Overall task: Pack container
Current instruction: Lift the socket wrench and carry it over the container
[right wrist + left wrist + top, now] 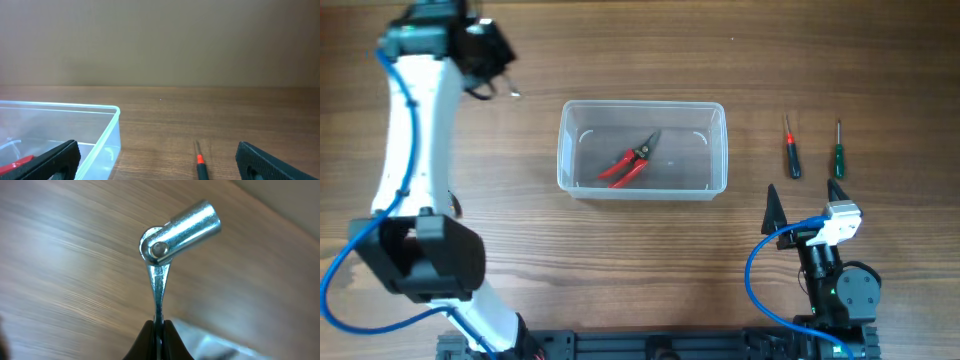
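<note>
The clear plastic container (642, 150) stands mid-table with red-handled pliers (628, 165) inside. My left gripper (492, 82) is at the far left, raised above the table, shut on a silver swivel-head socket wrench (172, 235), which it holds by its flat shaft. The container's corner (220, 342) shows blurred below it. My right gripper (802, 195) is open and empty near the front right; its two fingers frame the container's right end (107, 132) and a red-and-black screwdriver (201, 165).
A red-and-black screwdriver (791, 148) and a green-handled screwdriver (838, 150) lie side by side to the right of the container, just beyond the right gripper. Blue cables loop beside both arm bases.
</note>
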`<action>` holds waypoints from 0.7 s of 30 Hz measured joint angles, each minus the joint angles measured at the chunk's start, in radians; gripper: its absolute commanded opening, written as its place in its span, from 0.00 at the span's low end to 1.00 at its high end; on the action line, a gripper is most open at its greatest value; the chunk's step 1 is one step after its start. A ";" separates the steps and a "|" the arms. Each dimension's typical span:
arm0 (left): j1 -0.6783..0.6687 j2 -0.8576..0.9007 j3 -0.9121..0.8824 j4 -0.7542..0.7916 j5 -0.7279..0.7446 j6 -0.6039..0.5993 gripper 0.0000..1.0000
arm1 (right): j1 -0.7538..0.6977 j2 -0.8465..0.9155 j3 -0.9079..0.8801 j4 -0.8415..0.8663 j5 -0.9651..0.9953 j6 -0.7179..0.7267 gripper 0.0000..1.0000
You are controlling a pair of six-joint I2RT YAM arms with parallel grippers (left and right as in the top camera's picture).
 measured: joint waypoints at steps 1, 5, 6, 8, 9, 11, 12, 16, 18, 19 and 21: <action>-0.041 0.000 0.000 -0.010 0.005 0.010 0.04 | 0.000 0.000 0.000 0.000 0.000 0.000 1.00; -0.190 0.000 0.000 -0.027 0.015 0.057 0.04 | 0.000 0.000 0.000 0.000 0.000 0.000 1.00; -0.219 0.000 0.000 -0.027 0.017 0.068 0.04 | 0.000 0.000 0.000 0.000 0.000 0.000 1.00; -0.282 0.000 0.000 -0.028 0.017 0.090 0.04 | 0.000 0.000 0.000 0.000 0.000 0.000 1.00; -0.306 0.000 0.000 -0.028 0.016 0.103 0.04 | 0.000 0.000 0.000 0.000 0.000 0.000 1.00; -0.367 0.000 0.000 -0.032 0.017 0.141 0.04 | 0.000 0.000 0.000 0.000 0.000 0.000 1.00; -0.412 0.000 0.000 -0.040 0.017 0.179 0.04 | 0.000 0.000 0.000 0.000 0.000 0.000 1.00; -0.468 0.000 0.000 -0.045 0.005 0.244 0.04 | 0.000 0.000 0.000 0.000 0.000 0.000 1.00; -0.486 0.000 0.000 -0.047 0.004 0.268 0.04 | 0.000 0.000 0.000 0.000 0.000 0.000 1.00; -0.491 0.000 0.000 -0.049 0.004 0.275 0.04 | 0.000 0.000 0.000 0.000 0.000 0.000 1.00; -0.496 0.000 0.000 -0.059 0.004 0.293 0.04 | 0.000 0.000 0.000 0.000 0.000 0.000 1.00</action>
